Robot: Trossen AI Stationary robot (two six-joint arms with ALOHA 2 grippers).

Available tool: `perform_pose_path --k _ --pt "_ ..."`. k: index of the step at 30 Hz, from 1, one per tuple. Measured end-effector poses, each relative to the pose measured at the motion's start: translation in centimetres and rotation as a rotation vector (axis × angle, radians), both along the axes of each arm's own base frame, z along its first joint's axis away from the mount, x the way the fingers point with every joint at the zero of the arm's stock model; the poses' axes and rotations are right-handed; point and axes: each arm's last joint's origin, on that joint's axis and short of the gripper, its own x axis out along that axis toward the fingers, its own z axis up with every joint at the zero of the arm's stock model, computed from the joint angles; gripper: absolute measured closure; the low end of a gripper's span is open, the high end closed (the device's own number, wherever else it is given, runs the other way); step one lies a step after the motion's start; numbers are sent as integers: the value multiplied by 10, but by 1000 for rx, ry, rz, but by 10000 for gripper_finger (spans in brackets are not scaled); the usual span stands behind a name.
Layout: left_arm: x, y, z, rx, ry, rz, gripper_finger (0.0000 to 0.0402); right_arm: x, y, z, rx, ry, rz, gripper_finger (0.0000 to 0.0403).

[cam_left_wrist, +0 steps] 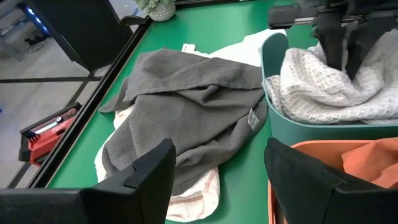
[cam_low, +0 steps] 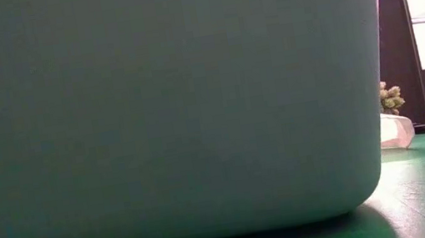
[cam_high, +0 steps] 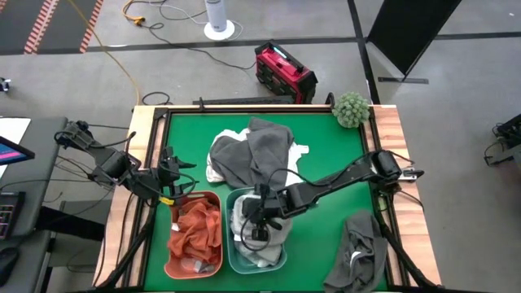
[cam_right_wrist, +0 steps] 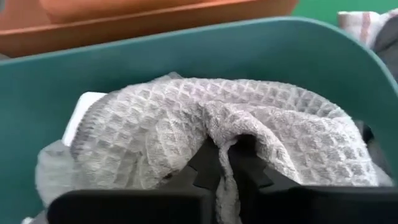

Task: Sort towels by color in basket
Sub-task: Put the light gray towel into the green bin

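Looking straight down, you have the right claw inside the teal basket, sunk into the light grey waffle towel that fills it. Its wrist view shows a fold of that towel pinched between nearly closed fingers, but they are opening, so do not treat the cloth as gripped. The towel lies directly under and around this claw, bunched with no clear long axis; the way out is straight up, clear of the basket wall.

Your left claw hangs released by the far end of the orange basket, which holds the rust-orange towels. It is the nearer arm to the dark grey towel heaped on the green bench, beyond both baskets. Another dark grey towel lies on the right arm's side.
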Motion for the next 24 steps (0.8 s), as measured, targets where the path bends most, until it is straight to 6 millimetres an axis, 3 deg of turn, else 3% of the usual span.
perform_pose_path --k 6,14,19,24 --pt "0 0 0 0 0 0 166 -6 6 4 -30 58 29 270" --pt "0 0 0 0 0 0 166 -15 10 61 -70 155 54 146" --pt "0 0 0 0 0 0 166 -38 8 85 -125 309 -44 128" --pt "0 0 0 -1 0 1 166 -63 12 75 -121 543 -116 127"
